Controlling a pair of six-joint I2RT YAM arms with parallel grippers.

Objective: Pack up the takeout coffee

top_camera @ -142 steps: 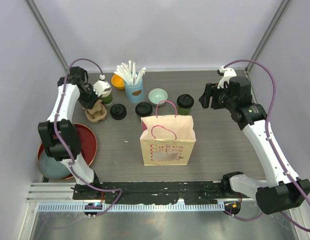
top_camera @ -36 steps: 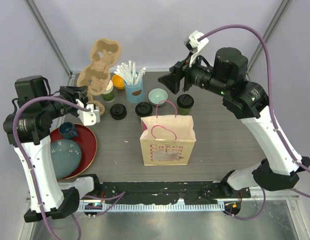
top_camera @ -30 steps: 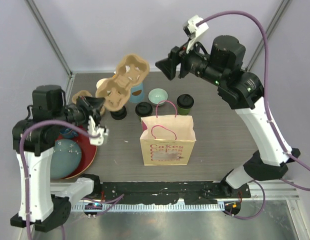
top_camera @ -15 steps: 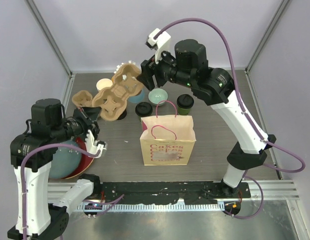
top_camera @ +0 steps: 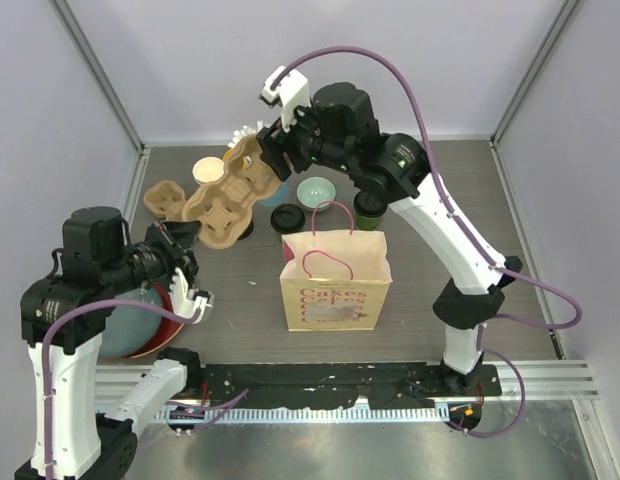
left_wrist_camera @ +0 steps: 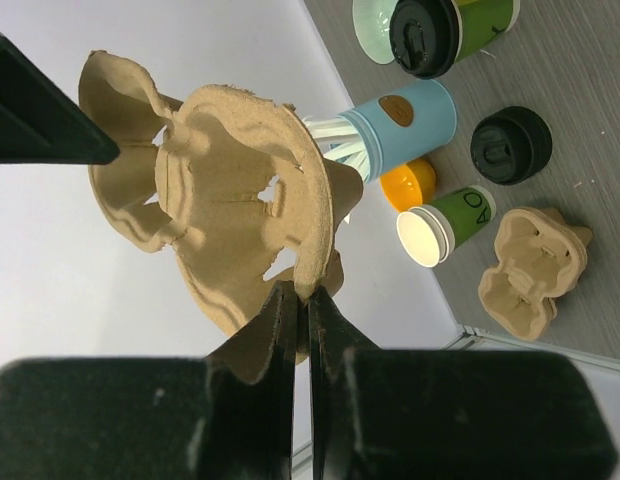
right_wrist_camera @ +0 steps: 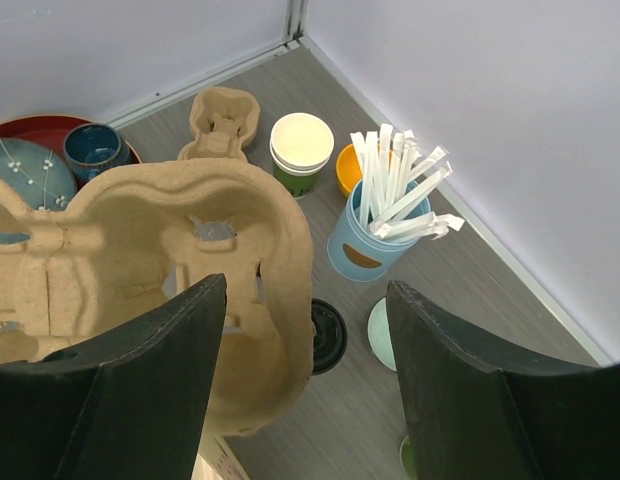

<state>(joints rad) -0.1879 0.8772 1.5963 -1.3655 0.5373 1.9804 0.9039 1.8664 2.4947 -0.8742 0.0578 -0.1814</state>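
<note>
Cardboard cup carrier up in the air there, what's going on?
The left gripper is shut on one edge of the cardboard cup carrier, holding it above the table. The right gripper has its jaws open around the carrier's other end, not closed on it. Neither coffee is packed: the lidded cup and the lidless cup stand at the back of the table, outside the paper bag.

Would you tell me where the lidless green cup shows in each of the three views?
Top external: lidless cup at back left, just left of the raised carrier.
Left wrist: right of centre, lying sideways in the picture.
Right wrist: top centre.
Shared landmark: the small carrier on the table beside it in every view.
</note>
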